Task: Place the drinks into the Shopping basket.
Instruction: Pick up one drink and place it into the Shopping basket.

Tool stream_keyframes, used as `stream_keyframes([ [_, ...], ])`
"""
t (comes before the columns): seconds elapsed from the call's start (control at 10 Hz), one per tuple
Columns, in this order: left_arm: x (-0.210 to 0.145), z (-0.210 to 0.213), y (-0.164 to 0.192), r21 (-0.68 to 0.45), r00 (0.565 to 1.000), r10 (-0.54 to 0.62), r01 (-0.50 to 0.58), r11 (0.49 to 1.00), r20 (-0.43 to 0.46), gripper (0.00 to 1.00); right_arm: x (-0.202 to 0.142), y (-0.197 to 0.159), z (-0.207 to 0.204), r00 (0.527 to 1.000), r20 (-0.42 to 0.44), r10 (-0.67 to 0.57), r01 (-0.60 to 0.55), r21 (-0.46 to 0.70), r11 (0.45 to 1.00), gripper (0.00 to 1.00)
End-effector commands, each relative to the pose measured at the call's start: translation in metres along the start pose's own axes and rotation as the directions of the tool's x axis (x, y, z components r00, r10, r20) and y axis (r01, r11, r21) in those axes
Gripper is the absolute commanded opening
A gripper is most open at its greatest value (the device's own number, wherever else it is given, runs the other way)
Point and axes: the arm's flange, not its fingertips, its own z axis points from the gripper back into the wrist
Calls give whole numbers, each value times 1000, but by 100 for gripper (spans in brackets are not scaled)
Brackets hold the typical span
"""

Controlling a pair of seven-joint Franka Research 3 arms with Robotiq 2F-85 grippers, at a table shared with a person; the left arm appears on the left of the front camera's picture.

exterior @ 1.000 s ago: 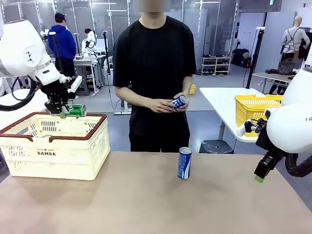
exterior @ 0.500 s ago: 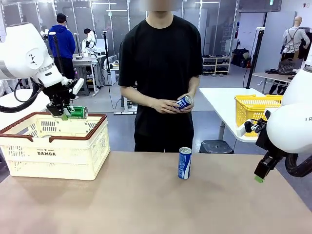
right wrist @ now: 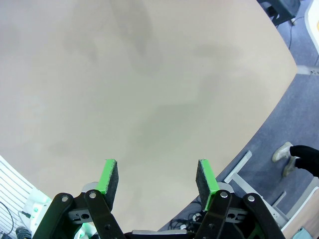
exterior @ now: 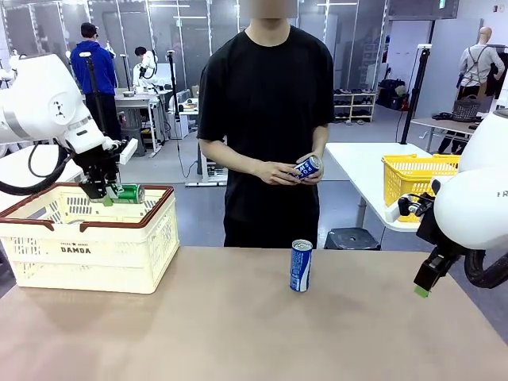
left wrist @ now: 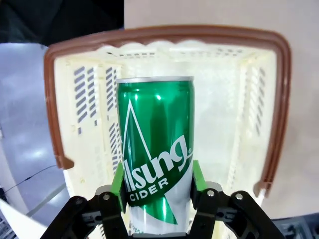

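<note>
Three drink cans are in sight. The robot's left hand (exterior: 107,194) sits at about nine o'clock in the front view. Its pads are closed against the sides of the green can (exterior: 128,193), which lies level with its free end pointing toward three o'clock, over the opening of the Shopping basket (exterior: 87,258) at about rim height. In the left wrist view the left hand (left wrist: 156,175) pinches the green can (left wrist: 154,134) near its lower end. The brown rim of the Shopping basket (left wrist: 52,99) frames the can from nine through twelve to three o'clock. The basket stands on the counter (exterior: 238,333) at the nine o'clock side. The standing blue can (exterior: 300,266) is upright near the counter's middle, well apart from the basket. Beyond it, at twelve o'clock, a person holds the other blue can (exterior: 309,167) tilted in the person's hands (exterior: 278,172). The robot's right hand (exterior: 421,290) hangs above the counter's right side at about four o'clock. In the right wrist view the right hand (right wrist: 157,180) has its pads spread wide with nothing between them and bare counter (right wrist: 149,89) beyond.
</note>
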Motion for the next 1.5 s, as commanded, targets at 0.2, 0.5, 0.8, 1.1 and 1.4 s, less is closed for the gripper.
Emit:
stream_keyframes([
  [0.2, -25, -38, 20, -52, 998, -23, 26, 998, 63, 58, -1, 0, 0, 1000, 2, -3, 3, 2, 1000, 79],
  [0.5, -28, -75, 25, -123, 998, -3, 11, 992, 69, 58, -1, 0, 0, 1000, 2, -3, 3, 2, 1000, 79],
  [0.8, -29, -108, 27, -186, 997, 6, 8, 982, 75, 58, -1, 0, 0, 1000, 2, -3, 3, 2, 1000, 79],
  [1.1, -33, -135, 28, -209, 998, 19, -5, 978, 66, 58, -1, 0, 0, 1000, 2, -3, 3, 2, 1000, 79],
  [1.4, -37, -153, 31, -230, 998, 22, -10, 973, 52, 58, -1, 0, 0, 1000, 2, -3, 3, 2, 1000, 79],
])
